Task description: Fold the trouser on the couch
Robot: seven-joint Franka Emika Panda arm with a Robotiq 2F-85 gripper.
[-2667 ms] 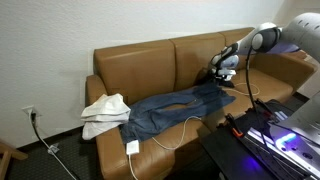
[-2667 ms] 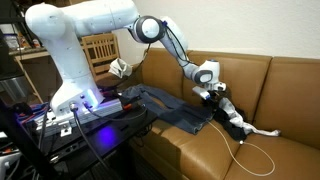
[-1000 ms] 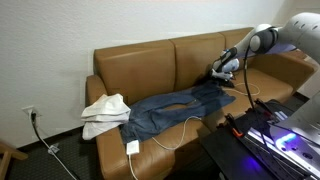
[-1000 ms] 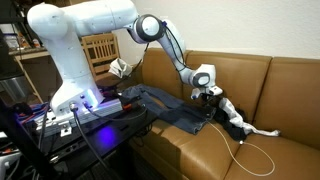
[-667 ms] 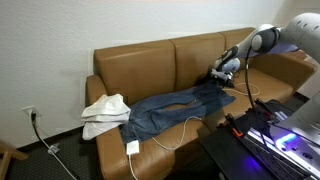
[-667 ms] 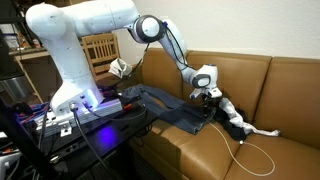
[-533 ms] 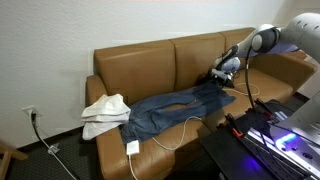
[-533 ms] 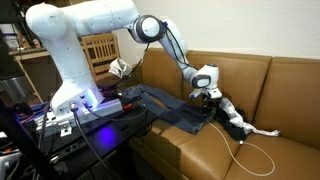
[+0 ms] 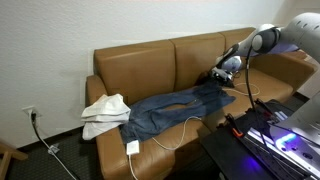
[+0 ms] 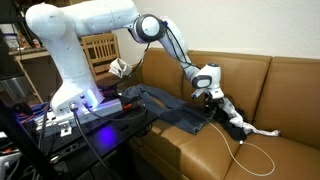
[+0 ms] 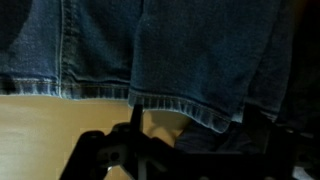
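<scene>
Pincer (image 10: 209,97) spread, seemingly over trouser (image 10: 170,110).

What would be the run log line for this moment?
gripper: open, over hem | trouser: spread on couch, not folded

The trouser (image 11: 190,60) is matt blue denim cloth with a rough weave and raised stitching at the hems. The couch (image 9: 140,65) is smooth tan leather with a soft sheen. A white cloth bundle (image 9: 105,112) looks soft and matt. The robot arm (image 10: 80,30) is glossy white plastic.
</scene>
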